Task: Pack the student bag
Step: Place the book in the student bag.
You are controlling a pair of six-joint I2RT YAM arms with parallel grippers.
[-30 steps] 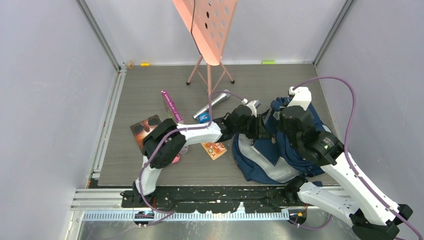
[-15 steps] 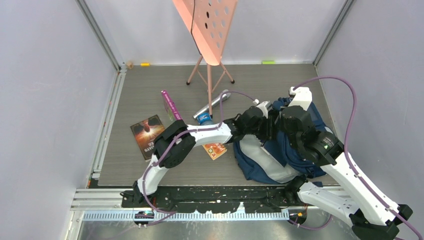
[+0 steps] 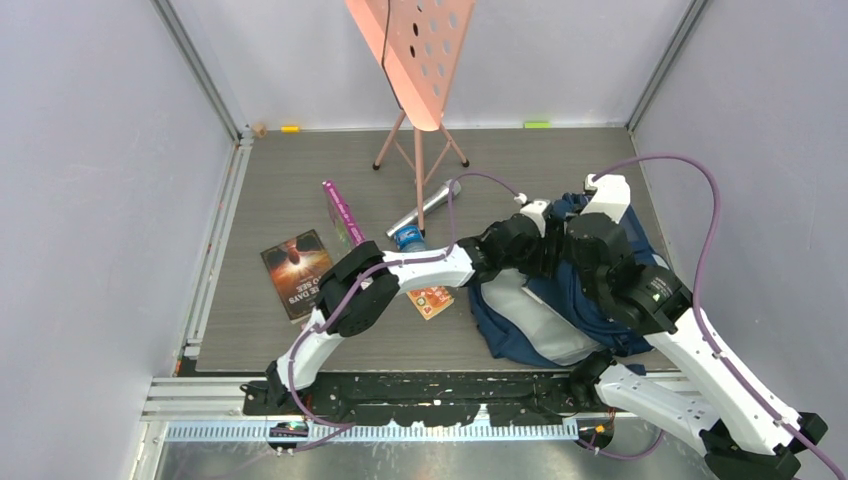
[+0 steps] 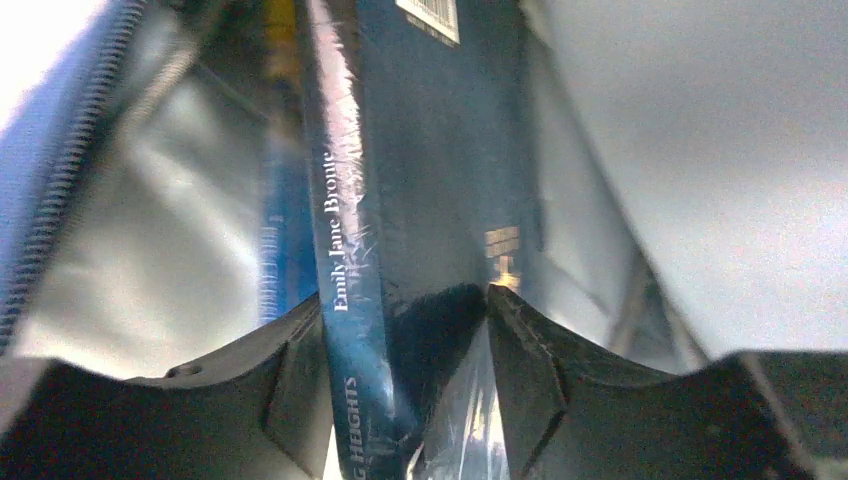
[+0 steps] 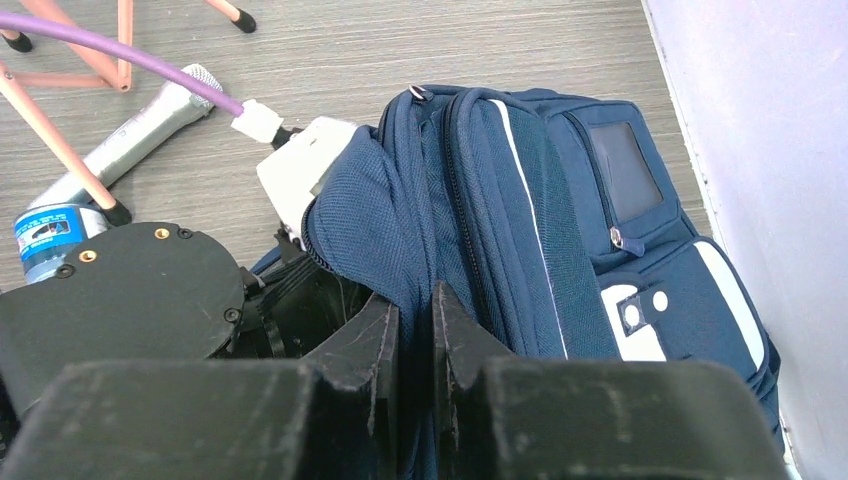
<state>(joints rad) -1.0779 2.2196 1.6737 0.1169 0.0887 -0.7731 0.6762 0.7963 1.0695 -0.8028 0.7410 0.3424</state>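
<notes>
The student bag point(image 3: 590, 305) lies at the right of the floor, navy with grey patches, its mouth toward the left. My right gripper point(image 5: 415, 297) is shut on a fold of navy fabric at the edge of the bag point(image 5: 560, 200), holding the mouth up. My left arm reaches into that mouth, and its fingertips are hidden in the top view. In the left wrist view, my left gripper point(image 4: 405, 297) stands open inside the grey lining point(image 4: 170, 220). A dark blue book point(image 4: 430, 150) stands between the fingers, its spine against the left one and a gap at the right one.
Left of the bag lie a silver microphone point(image 3: 430, 205), a blue-capped bottle point(image 3: 407, 238), a book with a pink spine point(image 3: 343, 212), a dark red book point(image 3: 297, 270) and a small orange booklet point(image 3: 428, 300). A pink music stand point(image 3: 415, 60) rises behind. The right wall is close to the bag.
My left arm has pushed further right, into the bag's mouth, carrying the book in. Its jaws have widened off the book. The right gripper has kept its hold.
</notes>
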